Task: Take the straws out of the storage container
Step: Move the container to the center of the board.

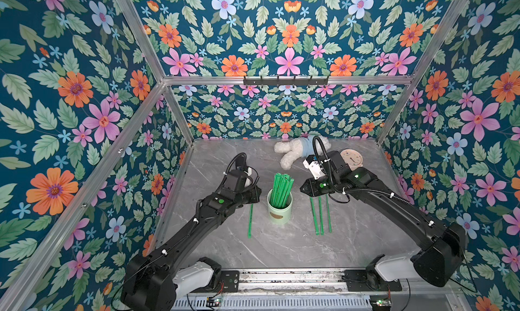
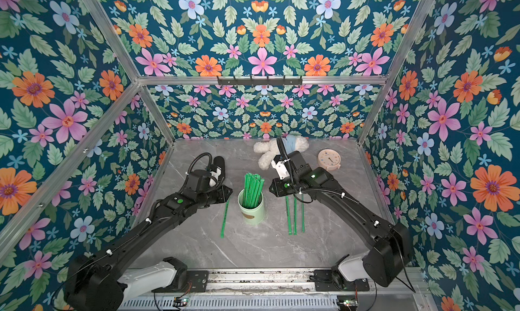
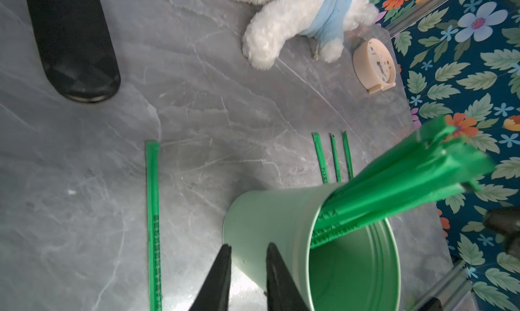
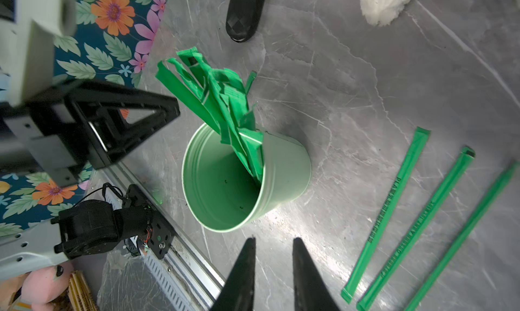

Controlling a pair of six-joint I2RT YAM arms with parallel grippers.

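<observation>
1. Left claw [image 3: 249,246]: jaws a little apart, nothing pinched, tips just beside the outer wall of the cup [image 3: 267,219].
2. Right claw [image 4: 274,239]: jaws also a little apart and empty, at the cup's opposite side, tips just short of the rim.
3. Between the claws: pale green cup, upright, holding a bundle of straws [image 1: 281,190], leaning together against one side of the rim, ragged tops well above it.
4. Already out: lone straw [image 1: 250,221] flat on the table [image 1: 281,247] below the left claw; three straws [image 1: 320,216] side by side below the right claw.
5. Likely next: a reach into the bundle. Possible trouble: cup tipped or shoved by a jaw bumping its wall, neither claw steadying it; several straws pinched at once; thin wrappers slipping from narrow tips; claws colliding over one small cup; laid-out straws swept aside by a low pass.
6. Surface: grey marble-look table, smooth and shiny, probably little grip for the cup. Past the claws, by the back wall: white plush toy [image 1: 292,152], round beige clock [image 1: 351,158]; black cylinder [image 3: 76,42] lying beyond the left claw.
7. Room: walls [image 1: 70,98] papered dark teal with orange, pink and blue flowers; aluminium frame [image 1: 121,150]; black hooks [image 1: 285,81] on the back rail.
</observation>
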